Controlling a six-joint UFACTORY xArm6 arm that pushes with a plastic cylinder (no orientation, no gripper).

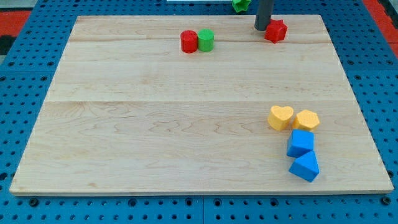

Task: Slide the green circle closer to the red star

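The green circle (206,40) sits near the view's top, a little left of centre, touching a red round block (189,42) on its left. The red star (275,30) lies at the view's top right. My tip (262,27) is at the star's left edge, touching or nearly touching it, well to the right of the green circle.
A green star-like block (241,5) lies off the wooden board (155,124) at the view's top edge. A yellow heart (280,117) and a yellow hexagon (306,119) sit at the lower right, with a blue cube (301,143) and a blue wedge-shaped block (304,167) below them.
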